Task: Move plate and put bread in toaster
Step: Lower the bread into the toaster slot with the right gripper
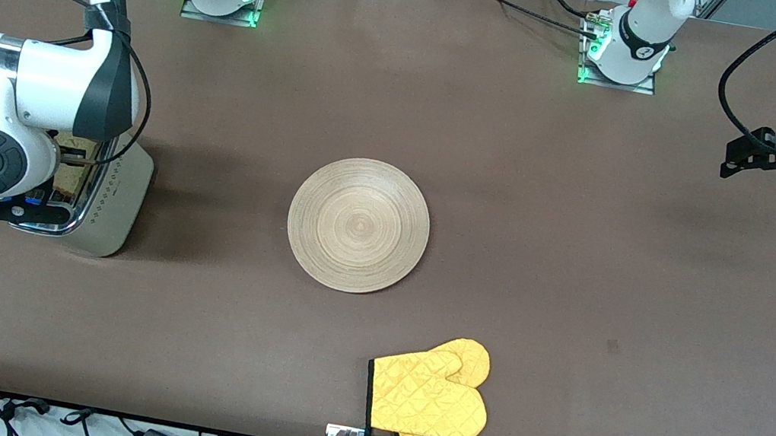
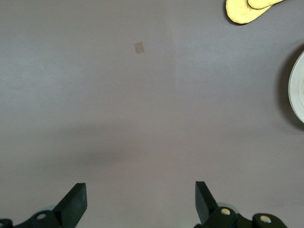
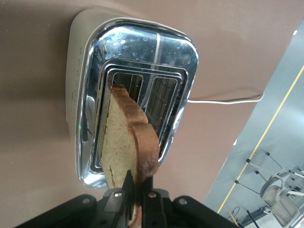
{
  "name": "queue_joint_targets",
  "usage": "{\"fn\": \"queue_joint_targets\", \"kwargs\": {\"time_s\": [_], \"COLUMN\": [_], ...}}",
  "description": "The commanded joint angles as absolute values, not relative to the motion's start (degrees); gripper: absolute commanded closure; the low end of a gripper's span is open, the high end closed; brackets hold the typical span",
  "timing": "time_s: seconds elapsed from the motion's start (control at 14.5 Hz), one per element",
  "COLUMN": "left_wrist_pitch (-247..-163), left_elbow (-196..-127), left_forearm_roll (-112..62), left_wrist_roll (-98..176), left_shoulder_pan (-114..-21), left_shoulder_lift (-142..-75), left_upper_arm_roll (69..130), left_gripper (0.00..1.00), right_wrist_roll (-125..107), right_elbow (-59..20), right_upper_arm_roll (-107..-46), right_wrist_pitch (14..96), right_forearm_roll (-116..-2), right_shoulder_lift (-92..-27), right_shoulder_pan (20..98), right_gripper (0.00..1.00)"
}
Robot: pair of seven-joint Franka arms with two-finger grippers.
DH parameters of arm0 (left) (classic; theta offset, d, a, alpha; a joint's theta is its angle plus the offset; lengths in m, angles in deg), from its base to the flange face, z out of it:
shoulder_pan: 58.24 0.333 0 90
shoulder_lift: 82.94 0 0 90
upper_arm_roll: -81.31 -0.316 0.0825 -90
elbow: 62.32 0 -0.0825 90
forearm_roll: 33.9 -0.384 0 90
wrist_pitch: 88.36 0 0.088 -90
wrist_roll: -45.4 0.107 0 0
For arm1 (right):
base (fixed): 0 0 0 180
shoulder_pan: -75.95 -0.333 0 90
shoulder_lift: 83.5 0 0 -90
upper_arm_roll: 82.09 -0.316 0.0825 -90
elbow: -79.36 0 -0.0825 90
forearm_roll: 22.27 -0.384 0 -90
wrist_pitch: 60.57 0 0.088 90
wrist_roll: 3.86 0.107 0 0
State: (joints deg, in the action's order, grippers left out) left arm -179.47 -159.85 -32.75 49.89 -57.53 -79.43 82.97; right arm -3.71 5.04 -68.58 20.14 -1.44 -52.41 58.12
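Over the toaster (image 1: pixel 109 207) at the right arm's end of the tabletop (image 1: pixel 579 277), my right arm folds down from its base, elbow high, wrist bent down at a slant so the camera looks into the chrome top. My right end effector (image 3: pixel 135 192) is clamped on the bread (image 3: pixel 126 140), fingers pinching the crust at one edge. The slice hangs upright, its lower edge at the mouth of one slot; whether it has entered the slot I cannot tell. The second slot beside it shows bare wire guides. A white cord (image 3: pixel 223 100) runs from the toaster's end across the tabletop.

The plate (image 1: pixel 358 225) lies flat at mid-tabletop, well apart from the toaster, nothing on it. A yellow oven mitt (image 1: pixel 430 397) lies nearer the front camera than the plate, close to the tabletop's edge.

My left arm waits at the left arm's end of the tabletop, forearm raised, gripper pointing straight down. My left end effector (image 2: pixel 140 202) hovers over bare tabletop with its fingers (image 2: pixel 73 202) spread wide apart, gripping nothing. From its wrist camera, the plate's rim and the mitt's tip show at the frame's margin.
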Motion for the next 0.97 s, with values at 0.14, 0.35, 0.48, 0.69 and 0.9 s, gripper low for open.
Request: {"fn": "queue_joint_targets", "kwargs": {"time_s": [0.14, 0.35, 0.48, 0.69, 0.9], "left_wrist_pitch": [-178.1, -178.1, -178.01, -178.01, -178.01], "left_elbow": [-158.21, -158.21, -158.21, -158.21, -158.21], "left_forearm_roll": [-32.14, -32.67, -32.85, -35.47, -35.57], "left_wrist_roll": [49.18, 49.18, 49.1, 49.18, 49.18], "left_shoulder_pan": [-57.8, -57.8, -57.8, -57.8, -57.71], "left_shoulder_lift": [-79.86, -79.86, -79.78, -79.78, -79.69], "left_upper_arm_roll": [82.89, 82.89, 83.24, 83.77, 83.95], "left_gripper": [0.0, 0.0, 0.0, 0.0, 0.0], "right_wrist_roll": [-3.51, -2.98, -3.43, -3.68, -3.15], "right_elbow": [4.12, 3.77, 3.86, 4.65, 5.96], "right_upper_arm_roll": [-68.65, -68.56, -68.47, -68.3, -68.65], "right_wrist_pitch": [21.26, 21.61, 21.96, 21.79, 21.7], "right_forearm_roll": [-2.4, -1.62, -2.57, -8.89, -9.87], "right_shoulder_lift": [-52.21, -52.13, -52.47, -54.14, -55.9], "right_shoulder_pan": [58.89, 58.98, 59.33, 60.65, 60.3], "right_gripper": [1.0, 0.31, 0.0, 0.0, 0.0]}}
